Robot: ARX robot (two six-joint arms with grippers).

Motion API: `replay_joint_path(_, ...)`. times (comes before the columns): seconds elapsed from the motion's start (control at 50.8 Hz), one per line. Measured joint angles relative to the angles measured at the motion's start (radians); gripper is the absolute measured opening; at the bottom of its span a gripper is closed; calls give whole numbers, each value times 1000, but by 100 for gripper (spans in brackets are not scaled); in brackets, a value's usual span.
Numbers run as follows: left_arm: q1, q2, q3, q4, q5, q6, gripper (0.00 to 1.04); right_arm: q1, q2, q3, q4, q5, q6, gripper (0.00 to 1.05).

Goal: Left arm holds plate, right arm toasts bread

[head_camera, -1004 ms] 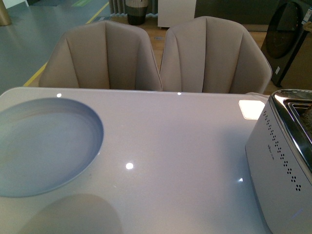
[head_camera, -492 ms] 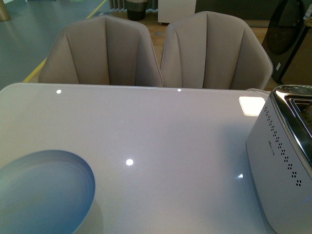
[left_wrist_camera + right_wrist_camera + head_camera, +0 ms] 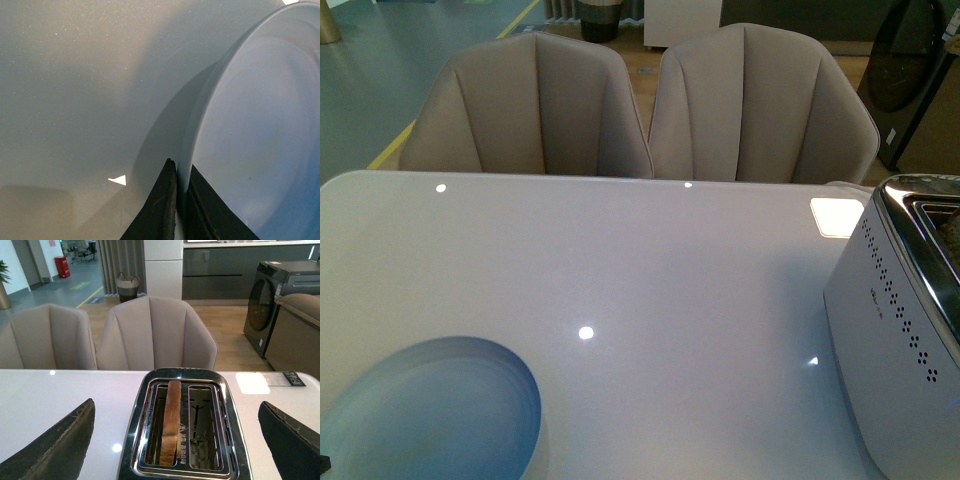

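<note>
Front view cuts off the plate (image 3: 440,410); wrist views show left gripper (image 3: 181,192) pinching its rim, right gripper (image 3: 175,440) spread above bread (image 3: 172,420) in toaster (image 3: 182,430).

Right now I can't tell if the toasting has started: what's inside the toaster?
One slice of bread stands upright in one slot of the toaster; the other slot looks empty. Its lower end is hidden.

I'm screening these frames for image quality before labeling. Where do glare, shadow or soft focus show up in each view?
Front view: small ceiling-light glints on the glossy table, plus a bright patch near the toaster. Left wrist view: the plate casts a broad soft shadow; the left gripper looks slightly soft, its jaws shut on the rim. Right wrist view: the bread and background are sharp; the right gripper's dark jaws blur slightly.
</note>
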State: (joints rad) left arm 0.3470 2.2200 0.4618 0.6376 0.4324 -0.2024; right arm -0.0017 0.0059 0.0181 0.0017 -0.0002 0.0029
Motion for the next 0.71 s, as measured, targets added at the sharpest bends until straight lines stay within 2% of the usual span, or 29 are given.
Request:
replay_joint_path(0.551, -3, 89, -1, 119, 13, -29, 3, 0, 0, 0, 0, 0, 0, 96)
replay_joint_path(0.63, -5, 90, -2, 124, 10, -35, 15, 0, 0, 0, 0, 0, 0, 96)
replay_joint_path(0.709, -6, 87, -3, 125, 10, -46, 33, 0, 0, 0, 0, 0, 0, 96)
